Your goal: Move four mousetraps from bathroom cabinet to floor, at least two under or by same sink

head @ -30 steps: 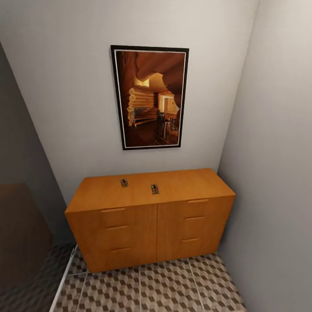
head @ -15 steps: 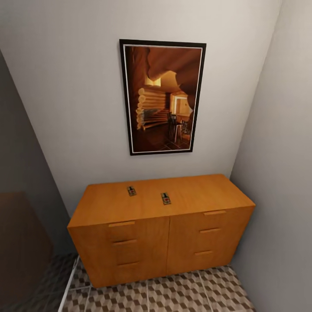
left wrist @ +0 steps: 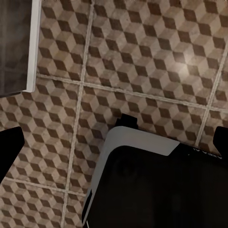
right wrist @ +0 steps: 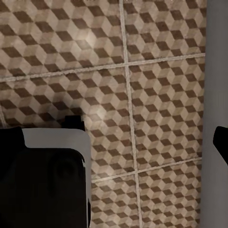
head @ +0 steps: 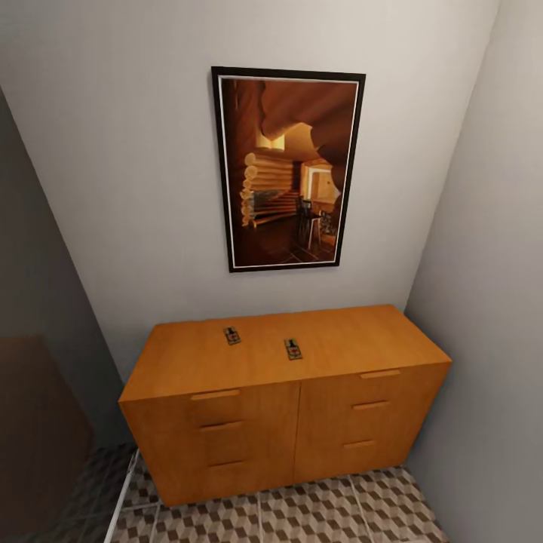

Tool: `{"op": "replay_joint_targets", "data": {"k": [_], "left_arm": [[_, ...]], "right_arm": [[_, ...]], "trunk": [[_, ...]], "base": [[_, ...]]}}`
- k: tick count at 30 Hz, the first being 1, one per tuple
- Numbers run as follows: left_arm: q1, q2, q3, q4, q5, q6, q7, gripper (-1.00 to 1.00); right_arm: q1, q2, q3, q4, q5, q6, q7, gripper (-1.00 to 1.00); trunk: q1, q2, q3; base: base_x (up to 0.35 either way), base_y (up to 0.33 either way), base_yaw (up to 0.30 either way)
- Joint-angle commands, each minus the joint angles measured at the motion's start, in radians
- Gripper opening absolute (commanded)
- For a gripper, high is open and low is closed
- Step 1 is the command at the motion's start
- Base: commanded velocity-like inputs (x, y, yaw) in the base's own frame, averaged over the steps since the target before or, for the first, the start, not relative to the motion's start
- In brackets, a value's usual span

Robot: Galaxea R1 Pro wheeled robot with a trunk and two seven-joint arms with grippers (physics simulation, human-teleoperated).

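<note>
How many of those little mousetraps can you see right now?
2. Both lie on top of the cabinet: one mousetrap toward the back left, another near the middle. Others may be hidden in drawers.

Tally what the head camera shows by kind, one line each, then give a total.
Mousetraps: 2, one and another, both lying on top of the cabinet
Cabinet: 1
Drawer handles: 6
Framed picture: 1, on the wall above the cabinet
Total: 10
</note>
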Motion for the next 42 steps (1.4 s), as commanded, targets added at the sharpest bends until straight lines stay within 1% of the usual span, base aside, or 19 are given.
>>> {"op": "replay_joint_targets", "data": {"k": [1, 10, 20, 31, 34, 37, 38, 40, 42], "left_arm": [[-0.001, 0.0, 0.002, 0.001, 0.004, 0.002, 0.002, 1.0], [-0.001, 0.0, 0.002, 0.001, 0.004, -0.004, 0.002, 1.0], [-0.001, 0.0, 0.002, 0.002, 0.005, -0.067, 0.003, 1.0], [-0.001, 0.001, 0.003, -0.003, 0.003, -0.078, 0.004, 1.0], [-0.001, -0.001, 0.003, -0.007, 0.002, -0.077, 0.001, 1.0], [-0.002, -0.011, 0.001, -0.019, 0.002, -0.074, -0.006, 1.0], [-0.003, -0.016, 0.001, -0.045, 0.001, -0.064, -0.008, 1.0], [-0.003, -0.02, 0.0, -0.066, 0.0, -0.047, -0.008, 1.0], [-0.003, -0.026, -0.001, -0.095, -0.001, -0.015, -0.008, 1.0]], "right_arm": [[-0.001, 0.0, 0.009, 0.001, -0.009, 0.003, -0.002, 1.0], [-0.001, 0.0, 0.009, 0.001, -0.009, 0.003, -0.001, 1.0], [-0.001, 0.0, 0.009, 0.001, -0.009, 0.003, -0.001, 1.0], [-0.001, -0.001, 0.007, -0.001, -0.012, -0.001, -0.002, 1.0], [-0.001, -0.001, 0.008, -0.003, -0.012, -0.002, -0.004, 1.0], [-0.001, -0.003, 0.005, -0.012, -0.013, -0.006, -0.006, 1.0], [-0.001, -0.004, 0.003, -0.02, -0.013, -0.006, -0.005, 1.0], [-0.001, -0.005, 0.003, -0.03, -0.014, -0.006, -0.005, 1.0], [-0.001, -0.005, 0.003, -0.049, -0.014, -0.004, -0.005, 1.0]], "trunk": [[0.001, -0.002, -0.002], [0.001, -0.002, -0.002], [0.001, -0.002, -0.002], [0.001, -0.002, -0.002], [0.001, -0.002, -0.002], [0.001, -0.002, -0.002], [0.001, -0.002, -0.002], [0.001, -0.002, -0.002], [0.001, -0.002, -0.002]], "base": [[0.007, 0.006, 0.0], [0.003, 0.003, 0.0], [0.0, 0.0, 0.0], [0.0, 0.0, 0.0], [0.0, 0.0, 0.0], [0.0, 0.0, 0.0], [0.0, 0.0, 0.0], [0.0, 0.0, 0.0], [0.0, 0.0, 0.0]]}}
